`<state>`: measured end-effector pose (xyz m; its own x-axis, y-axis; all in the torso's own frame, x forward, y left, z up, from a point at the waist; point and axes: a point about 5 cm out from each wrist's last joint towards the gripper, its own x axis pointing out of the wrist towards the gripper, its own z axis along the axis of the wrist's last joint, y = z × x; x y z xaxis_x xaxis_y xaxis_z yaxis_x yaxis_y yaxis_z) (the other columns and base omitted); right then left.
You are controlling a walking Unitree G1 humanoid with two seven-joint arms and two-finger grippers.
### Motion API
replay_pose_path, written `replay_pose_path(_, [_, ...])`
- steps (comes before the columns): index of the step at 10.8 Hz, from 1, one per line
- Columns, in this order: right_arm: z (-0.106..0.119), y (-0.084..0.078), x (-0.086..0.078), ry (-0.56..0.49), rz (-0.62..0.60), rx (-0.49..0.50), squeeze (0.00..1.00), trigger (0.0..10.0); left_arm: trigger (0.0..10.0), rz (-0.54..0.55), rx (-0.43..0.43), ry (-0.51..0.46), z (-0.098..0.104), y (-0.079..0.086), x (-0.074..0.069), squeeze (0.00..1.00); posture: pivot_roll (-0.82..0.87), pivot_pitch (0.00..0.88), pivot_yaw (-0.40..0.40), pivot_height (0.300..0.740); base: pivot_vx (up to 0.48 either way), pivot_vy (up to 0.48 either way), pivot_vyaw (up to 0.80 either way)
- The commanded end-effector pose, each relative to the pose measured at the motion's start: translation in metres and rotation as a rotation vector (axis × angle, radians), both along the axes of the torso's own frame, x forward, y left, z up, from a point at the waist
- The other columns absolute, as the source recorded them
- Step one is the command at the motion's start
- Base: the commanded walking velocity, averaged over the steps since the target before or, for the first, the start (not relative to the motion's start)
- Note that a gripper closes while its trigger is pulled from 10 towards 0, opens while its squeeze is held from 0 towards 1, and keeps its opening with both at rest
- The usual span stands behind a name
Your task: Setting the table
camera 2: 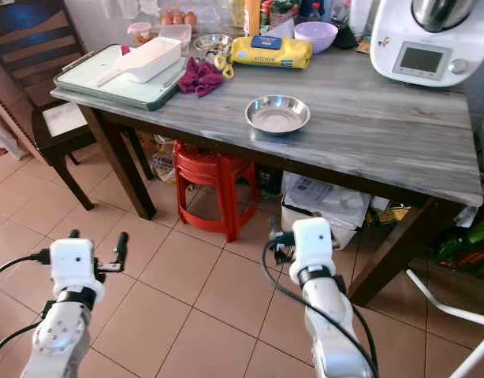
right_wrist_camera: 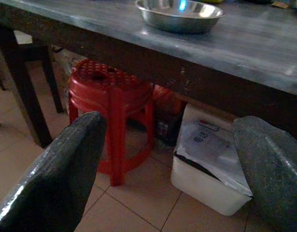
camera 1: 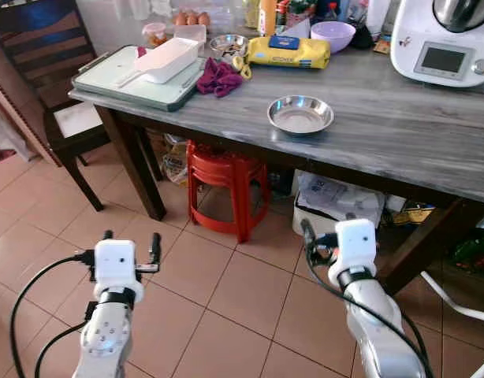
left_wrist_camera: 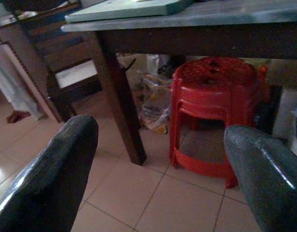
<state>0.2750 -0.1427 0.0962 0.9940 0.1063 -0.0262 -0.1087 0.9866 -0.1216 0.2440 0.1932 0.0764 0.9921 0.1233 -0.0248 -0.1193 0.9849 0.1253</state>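
A shallow stainless-steel bowl sits upright and empty near the front edge of a grey wood-grain table, well apart from the clutter along the table's far side. Behind it lie a magenta cloth, a yellow packet and a lilac bowl; to the robot's left a white rectangular dish rests on a pale green tray, and a white kitchen appliance stands at the far right.

The head cameras take in the tabletop from above. The wrist cameras look from just above its height: the right wrist view catches the steel bowl's rim at table level, above a red plastic stool and a white box under the table. The left wrist view shows the same stool beside a dark table leg and a dark wooden chair.

Both arms are held low over the tiled floor, short of the table. The left gripper has its fingers spread wide, holding and touching nothing. The right gripper is likewise spread wide and empty.
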Motion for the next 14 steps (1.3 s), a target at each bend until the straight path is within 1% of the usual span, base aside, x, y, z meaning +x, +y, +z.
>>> replay_pose_path(1, [0.0, 0.008, 0.001, 0.002, 0.034, 0.003, 0.0, 10.0, 10.0, 0.036, -0.013, 0.004, 0.001, 0.005, -0.002, 0.0, -0.03, 0.101, 0.031, 0.74, 0.0, 0.0, 0.0])
replay_pose_path(2, [0.0, 0.011, 0.007, 0.019, 0.039, 0.015, 0.0, 10.0, 10.0, 0.037, -0.032, 0.013, -0.001, 0.005, 0.0, 0.0, -0.03, 0.096, 0.038, 0.74, 0.0, 0.0, 0.0])
replay_pose_path(3, [-0.001, 0.009, 0.008, 0.019, 0.03, 0.022, 0.0, 10.0, 10.0, 0.029, -0.039, 0.008, 0.0, 0.005, 0.003, 0.0, -0.04, 0.094, 0.044, 0.74, 0.0, 0.0, -0.8])
replay_pose_path(4, [0.006, 0.005, 0.009, -0.007, 0.0, 0.041, 0.0, 10.0, 10.0, -0.014, -0.073, -0.007, 0.007, 0.003, 0.006, 0.0, -0.04, 0.106, 0.043, 0.74, 0.0, 0.0, -0.8])
replay_pose_path(5, [0.016, 0.005, 0.009, -0.048, 0.001, 0.046, 0.0, 10.0, 10.0, -0.034, -0.108, -0.056, 0.017, 0.001, 0.009, 0.0, -0.05, 0.127, 0.044, 0.74, 0.0, 0.0, 0.0])
replay_pose_path(6, [0.017, 0.004, 0.01, -0.053, -0.003, 0.025, 0.0, 10.0, 10.0, -0.015, -0.124, -0.078, 0.022, 0.002, 0.011, 0.0, -0.05, 0.135, 0.045, 0.74, 0.0, 0.0, 0.0])
replay_pose_path(7, [0.02, -0.003, 0.01, -0.052, -0.045, -0.008, 0.0, 10.0, 10.0, -0.007, -0.139, -0.117, 0.034, 0.0, 0.012, 0.0, -0.06, 0.15, 0.046, 0.74, 0.0, 0.0, 0.0])
replay_pose_path(8, [0.023, -0.004, 0.008, -0.065, -0.058, 0.005, 0.0, 10.0, 10.0, -0.01, -0.121, -0.126, 0.039, -0.002, 0.012, 0.0, -0.07, 0.153, 0.045, 0.74, 0.0, 0.0, 0.0])
replay_pose_path(9, [0.025, -0.003, 0.008, -0.082, -0.061, 0.037, 0.0, 10.0, 10.0, -0.019, -0.117, -0.122, 0.039, -0.005, 0.015, 0.0, -0.09, 0.148, 0.038, 0.74, 0.0, 0.0, 0.0])
replay_pose_path(10, [0.028, -0.001, 0.006, -0.074, -0.052, 0.059, 0.0, 10.0, 10.0, -0.012, -0.103, -0.115, 0.037, -0.008, 0.017, 0.0, -0.1, 0.143, 0.034, 0.74, 0.0, 0.0, 0.0])
replay_pose_path(11, [0.034, 0.0, 0.001, -0.076, -0.024, 0.062, 0.0, 10.0, 10.0, -0.011, -0.104, -0.129, 0.041, -0.011, 0.014, 0.0, -0.1, 0.142, 0.03, 0.74, 0.0, 0.0, 0.0])
replay_pose_path(12, [0.039, -0.003, 0.001, -0.094, -0.044, 0.086, 0.0, 10.0, 10.0, -0.01, -0.079, -0.134, 0.04, -0.012, 0.01, 0.0, -0.1, 0.141, 0.027, 0.74, 0.0, 0.0, 0.0])
replay_pose_path(13, [0.043, -0.005, 0.0, -0.125, -0.051, 0.071, 0.0, 10.0, 10.0, 0.012, -0.061, -0.131, 0.035, -0.006, 0.003, 0.0, -0.1, 0.14, 0.021, 0.74, 0.0, 0.0, 0.0])
replay_pose_path(14, [0.042, -0.009, -0.004, -0.123, -0.071, 0.069, 0.0, 10.0, 10.0, 0.029, -0.039, -0.119, 0.03, 0.0, -0.007, 0.0, -0.1, 0.138, 0.019, 0.74, 0.0, 0.0, 0.0])
